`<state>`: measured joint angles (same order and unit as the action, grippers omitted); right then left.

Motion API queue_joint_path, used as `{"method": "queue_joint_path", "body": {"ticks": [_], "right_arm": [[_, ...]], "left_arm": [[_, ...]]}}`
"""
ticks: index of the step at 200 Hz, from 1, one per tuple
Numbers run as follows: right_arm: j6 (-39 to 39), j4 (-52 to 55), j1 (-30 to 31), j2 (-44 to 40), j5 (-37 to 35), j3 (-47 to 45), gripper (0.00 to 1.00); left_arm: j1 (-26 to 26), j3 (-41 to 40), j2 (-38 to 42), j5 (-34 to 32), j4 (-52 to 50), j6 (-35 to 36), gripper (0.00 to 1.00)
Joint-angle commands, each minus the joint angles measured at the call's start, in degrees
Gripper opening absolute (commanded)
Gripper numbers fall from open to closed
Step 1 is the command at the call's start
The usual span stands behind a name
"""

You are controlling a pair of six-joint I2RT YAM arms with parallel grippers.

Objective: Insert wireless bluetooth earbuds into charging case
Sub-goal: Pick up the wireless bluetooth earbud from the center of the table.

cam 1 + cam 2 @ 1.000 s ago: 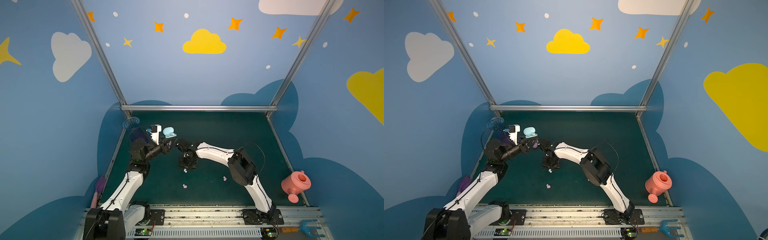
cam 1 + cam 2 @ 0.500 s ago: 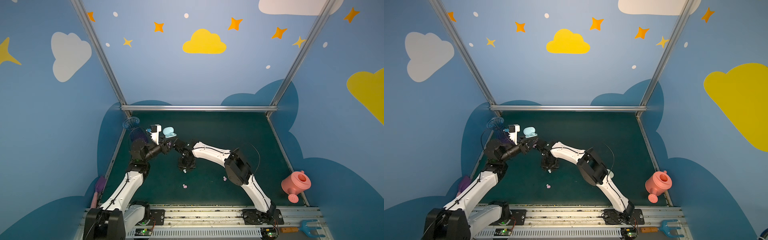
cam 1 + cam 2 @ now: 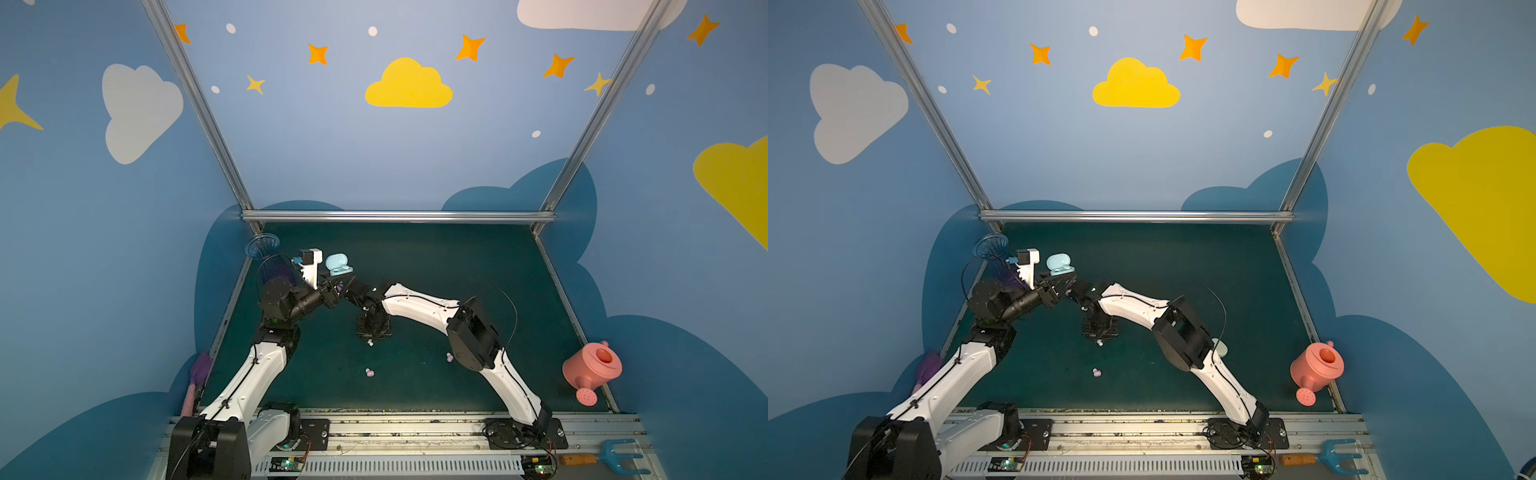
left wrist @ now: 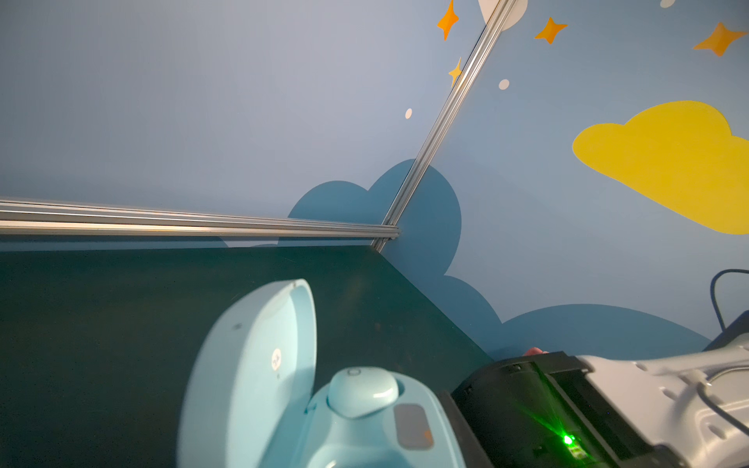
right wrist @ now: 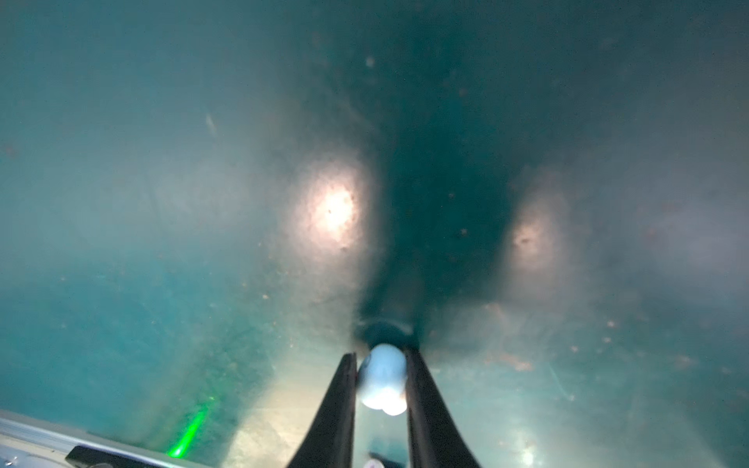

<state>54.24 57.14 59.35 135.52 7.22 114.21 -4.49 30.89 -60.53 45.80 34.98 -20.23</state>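
The right pincer (image 5: pixel 381 358) is closed tight on a pale blue earbud (image 5: pixel 383 381), low over the green desk (image 5: pixel 162 243). At ten o'clock from it, the left pincer (image 3: pixel 335 286) grips the open blue case (image 3: pixel 338 266), which has a seated earbud (image 4: pixel 362 391) inside. A pink earbud (image 3: pixel 369 372) lies loose at six o'clock, and a second loose earbud (image 3: pixel 449 357) lies at four.

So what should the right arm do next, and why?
Probably lift gently: the right pincer grips a pale blue earbud on the mat, and the left pincer holds the open blue case with one seated earbud inside.
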Motion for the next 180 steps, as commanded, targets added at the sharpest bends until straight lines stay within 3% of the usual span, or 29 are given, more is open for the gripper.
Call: {"method": "queue_joint_path", "body": {"ticks": [1,70,180], "right_arm": [[0.23,1.5,-0.11,3.41,-1.77,-0.39,0.18],[0.08,-1.64,-0.68,-0.28,-1.86,-4.45,0.14],[-1.47,-11.6,-5.25,-19.34,-1.98,-21.9,0.14]], "left_arm": [[0.27,1.1,0.97,0.1,2.11,-0.16,0.18],[0.27,1.16,0.62,0.68,2.12,-0.18,0.18],[-4.24,2.13,0.22,2.24,-2.53,3.75,0.18]]}}
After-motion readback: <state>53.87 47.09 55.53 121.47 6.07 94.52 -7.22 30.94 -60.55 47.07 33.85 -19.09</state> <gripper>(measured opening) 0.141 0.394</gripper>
